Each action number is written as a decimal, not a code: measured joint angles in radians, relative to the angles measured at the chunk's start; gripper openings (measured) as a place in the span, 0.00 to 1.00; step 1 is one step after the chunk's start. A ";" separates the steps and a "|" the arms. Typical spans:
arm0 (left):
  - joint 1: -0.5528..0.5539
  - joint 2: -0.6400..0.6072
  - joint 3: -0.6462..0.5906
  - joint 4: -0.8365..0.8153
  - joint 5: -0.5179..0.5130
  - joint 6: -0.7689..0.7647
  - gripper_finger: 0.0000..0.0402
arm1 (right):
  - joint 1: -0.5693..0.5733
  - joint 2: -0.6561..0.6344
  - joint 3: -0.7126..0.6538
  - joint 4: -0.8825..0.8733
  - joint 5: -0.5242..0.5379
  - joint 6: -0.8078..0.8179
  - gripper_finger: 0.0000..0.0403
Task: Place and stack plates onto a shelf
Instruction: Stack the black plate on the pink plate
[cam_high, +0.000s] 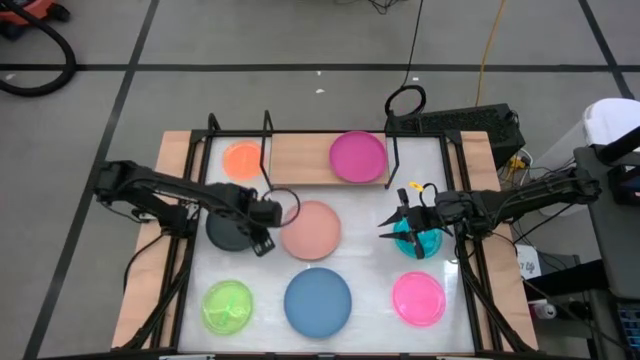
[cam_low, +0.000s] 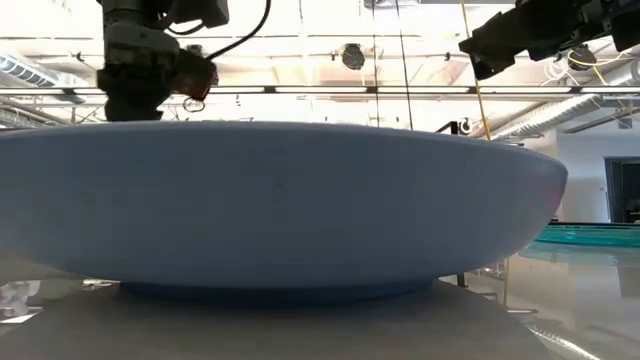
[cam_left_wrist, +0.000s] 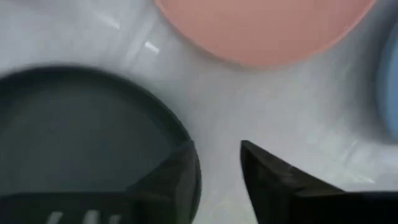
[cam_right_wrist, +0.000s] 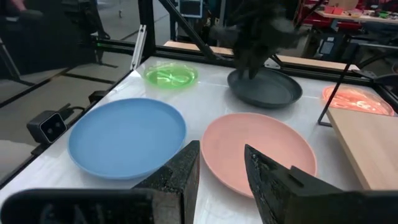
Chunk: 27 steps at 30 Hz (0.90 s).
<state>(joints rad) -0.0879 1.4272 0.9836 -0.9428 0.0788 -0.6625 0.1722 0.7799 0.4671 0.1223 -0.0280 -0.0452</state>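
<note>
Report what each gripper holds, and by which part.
Left gripper holds nothing, moving open above the table beside the black plate. Right gripper holds nothing.

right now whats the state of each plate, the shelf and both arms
magenta plate: on the shelf
orange plate: on the table, beside the shelf
black plate: on table, left gripper passing above near its edge, open
teal plate: under right gripper, open
salmon, blue, green, pink plates: loose on table
</note>
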 joint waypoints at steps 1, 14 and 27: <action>-0.011 0.014 0.000 -0.001 0.001 -0.014 0.39 | 0.000 0.000 0.000 0.000 0.000 0.000 0.28; -0.139 0.171 0.000 0.011 -0.124 -0.259 0.46 | 0.000 0.000 0.000 0.031 0.000 -0.003 0.28; -0.161 0.339 0.004 -0.041 -0.134 -0.308 0.46 | 0.000 0.000 0.000 0.035 0.001 -0.004 0.28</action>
<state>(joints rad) -0.2485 1.7658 0.9876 -0.9840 -0.0547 -0.9707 0.1722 0.7803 0.4667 0.1576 -0.0273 -0.0489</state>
